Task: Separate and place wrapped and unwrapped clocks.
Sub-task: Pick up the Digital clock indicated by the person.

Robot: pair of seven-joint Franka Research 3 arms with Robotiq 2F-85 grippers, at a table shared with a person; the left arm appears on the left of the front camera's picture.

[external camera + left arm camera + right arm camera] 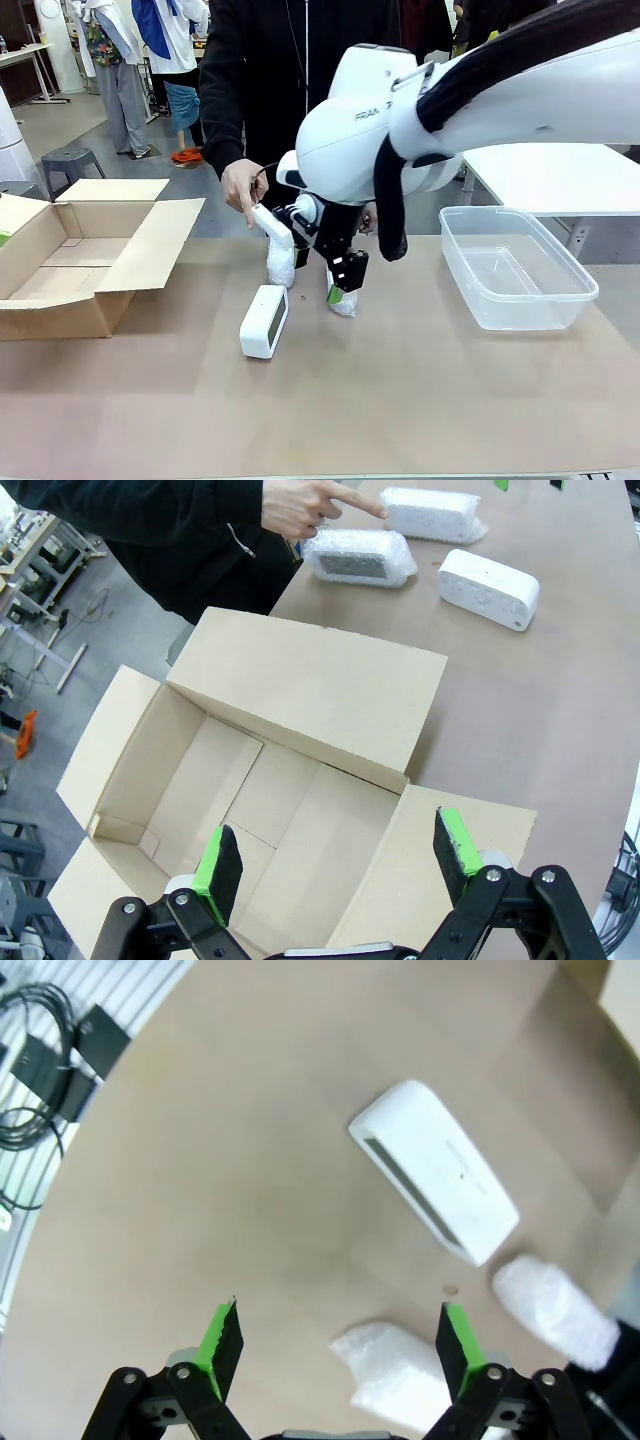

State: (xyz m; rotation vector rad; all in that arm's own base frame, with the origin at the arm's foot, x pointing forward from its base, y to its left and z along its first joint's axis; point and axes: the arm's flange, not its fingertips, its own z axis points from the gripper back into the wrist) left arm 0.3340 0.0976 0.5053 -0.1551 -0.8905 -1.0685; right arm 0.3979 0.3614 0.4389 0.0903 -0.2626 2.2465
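At the left, the left gripper (335,865) hovers wide open over the box (60,300). The bare clock (264,322) lies in the middle. Just behind it, the right gripper (340,286), fingers wide, hangs over a wrapped bundle (345,308), probably to grasp it. Farther, a hand (243,190) points at the second bundle (281,262).
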